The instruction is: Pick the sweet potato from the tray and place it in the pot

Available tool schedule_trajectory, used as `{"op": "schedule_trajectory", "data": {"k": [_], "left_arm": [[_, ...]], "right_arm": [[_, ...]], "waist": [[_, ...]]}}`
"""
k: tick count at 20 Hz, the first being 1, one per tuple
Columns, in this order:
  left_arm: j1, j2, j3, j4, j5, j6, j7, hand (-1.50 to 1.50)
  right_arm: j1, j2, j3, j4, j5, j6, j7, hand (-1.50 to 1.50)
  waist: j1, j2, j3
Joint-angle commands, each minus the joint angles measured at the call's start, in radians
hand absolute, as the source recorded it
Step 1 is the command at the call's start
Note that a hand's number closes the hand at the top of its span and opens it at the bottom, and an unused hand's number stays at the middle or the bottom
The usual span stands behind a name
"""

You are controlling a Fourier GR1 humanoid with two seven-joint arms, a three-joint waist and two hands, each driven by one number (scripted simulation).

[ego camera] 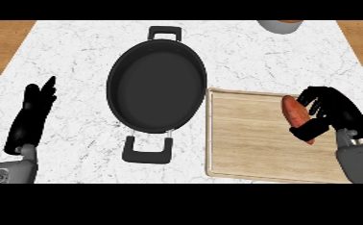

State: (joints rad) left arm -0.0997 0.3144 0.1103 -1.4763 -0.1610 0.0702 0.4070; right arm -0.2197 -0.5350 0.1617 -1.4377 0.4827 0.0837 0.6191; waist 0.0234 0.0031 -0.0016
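Observation:
An orange-red sweet potato (294, 114) is held in my right hand just above the right part of a light wooden tray (248, 137) at the lower right of the counter. My right hand (330, 112) is at the potato, its fingers and thumb curled round it from the right side. A black oval pot (157, 88) with two loop handles stands to the left of the tray, in the middle of the counter; its inside holds nothing. My left hand (30, 116) rests open at the left edge, fingers up, well away from the pot.
The counter (78, 51) is white marble, with wood showing past its far left and far right corners. A grey round vessel (281, 25) is cut off by the top edge at the back right.

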Motion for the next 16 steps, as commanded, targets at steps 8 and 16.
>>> {"op": "schedule_trajectory", "data": {"k": [8, 16], "left_arm": [[0.015, -0.018, 0.007, -0.007, -0.008, 0.016, 0.007, 0.0], [0.035, 0.016, 0.046, 0.001, 0.014, -0.012, -0.013, 0.0]], "right_arm": [[-0.082, -0.151, 0.077, -0.245, 0.165, -0.008, -0.282, 1.5], [-0.106, -0.064, -0.026, -0.558, 0.048, -0.124, -0.317, 1.5]], "waist": [[-0.027, -0.008, 0.001], [-0.035, -0.012, 0.001]]}}
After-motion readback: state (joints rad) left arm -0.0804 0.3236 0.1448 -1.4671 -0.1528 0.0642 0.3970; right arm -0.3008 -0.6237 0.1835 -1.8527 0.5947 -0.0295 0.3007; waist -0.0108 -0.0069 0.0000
